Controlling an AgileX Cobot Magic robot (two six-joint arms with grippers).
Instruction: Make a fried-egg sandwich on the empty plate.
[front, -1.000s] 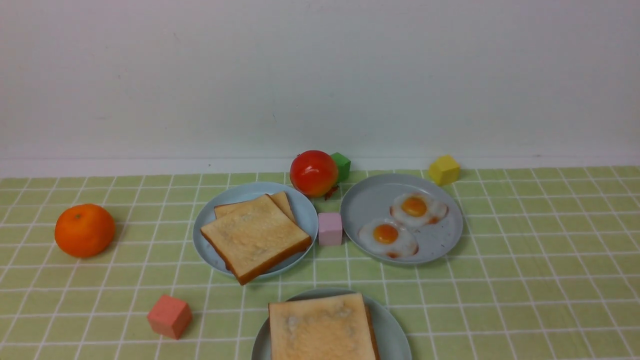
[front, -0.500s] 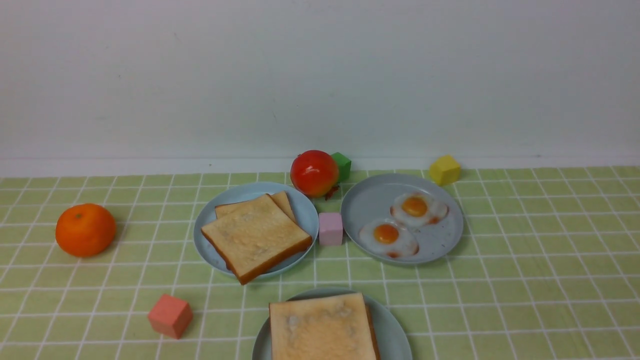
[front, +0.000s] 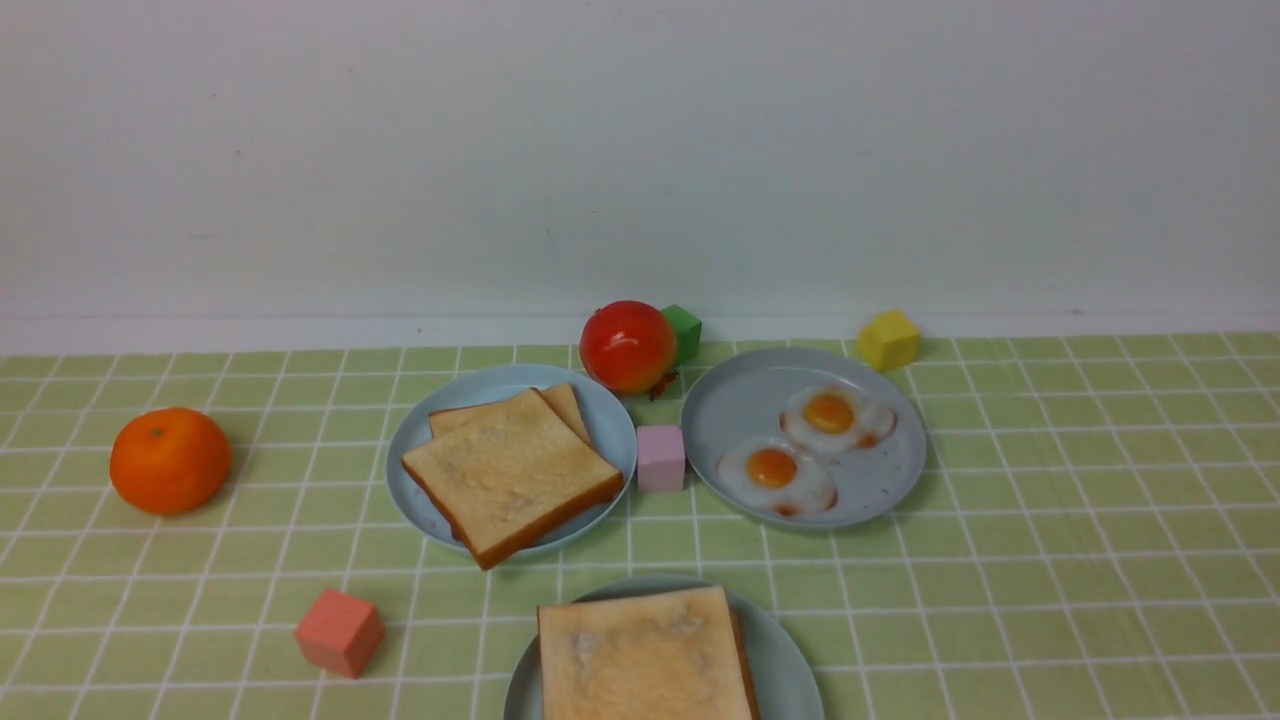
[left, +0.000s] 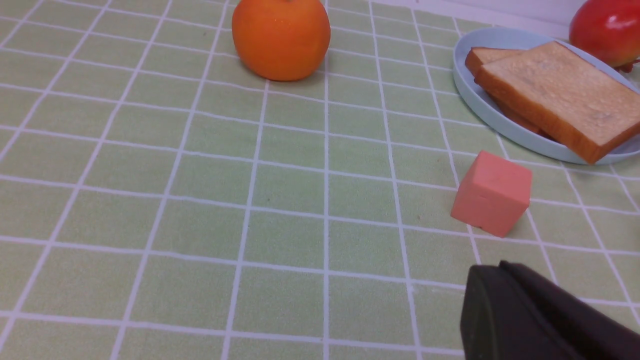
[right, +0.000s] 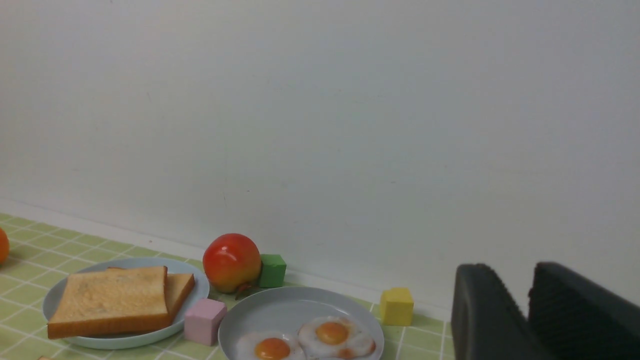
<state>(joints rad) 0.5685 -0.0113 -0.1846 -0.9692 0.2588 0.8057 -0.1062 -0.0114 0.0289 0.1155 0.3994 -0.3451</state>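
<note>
Two toast slices sit stacked on the plate (front: 790, 650) at the worktop's (front: 1050, 560) near edge, so the fried-egg sandwich (front: 645, 655) looks built, though any egg inside is hidden. Left hand (left: 492, 280) pressed closed and empty near the red cube (left: 492, 200); right hand (right: 527, 285) narrowly parted, gripping nothing. Best now: keep both clear of that top slice. Beyond, spare toast (front: 510, 475), then two eggs (front: 800, 450) on the grey plate (front: 740, 400)
</note>
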